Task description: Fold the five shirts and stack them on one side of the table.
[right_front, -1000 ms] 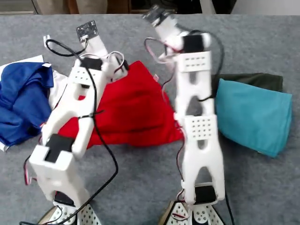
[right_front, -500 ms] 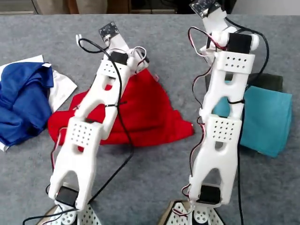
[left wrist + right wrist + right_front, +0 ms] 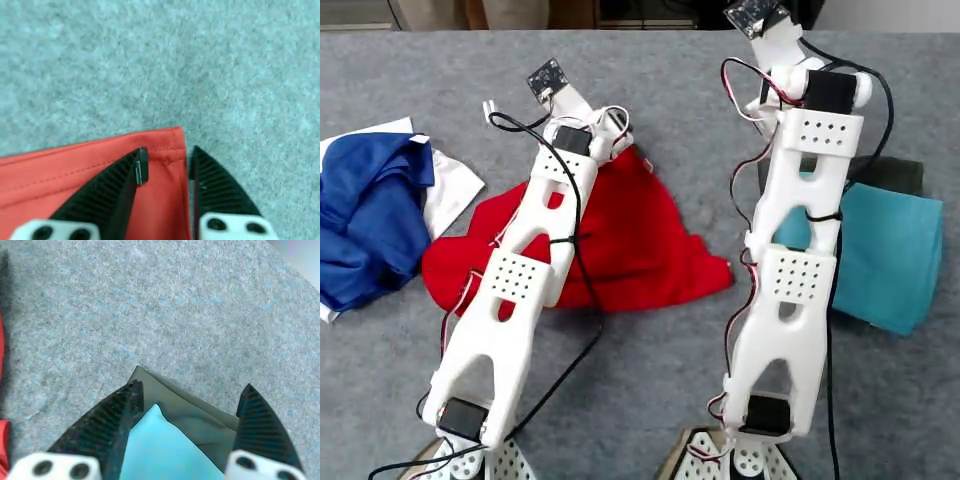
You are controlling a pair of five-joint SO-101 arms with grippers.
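The red shirt (image 3: pixel 620 240) lies crumpled in the middle of the table. My left gripper (image 3: pixel 167 160) is at its far corner (image 3: pixel 170 142), open by a narrow gap, with the flat hemmed corner between its fingers. In the high view this gripper (image 3: pixel 617 132) sits at the shirt's far tip. A folded teal shirt (image 3: pixel 880 250) rests on a dark green one (image 3: pixel 890 170) at the right. My right gripper (image 3: pixel 192 395) hangs open above the teal corner (image 3: pixel 160 440) and the dark green shirt (image 3: pixel 200 415). A blue shirt (image 3: pixel 370 220) lies bunched over a white one (image 3: pixel 455 190) at the left.
Grey felt covers the table (image 3: pixel 650 380). The right arm (image 3: pixel 800 200) stretches along the left edge of the teal stack. Bare felt lies along the far edge and in the near middle between the two arm bases.
Both arms swung right. The right arm left the red shirt's edge and now hangs over the teal stack. The red shirt did not visibly shift with the left gripper.
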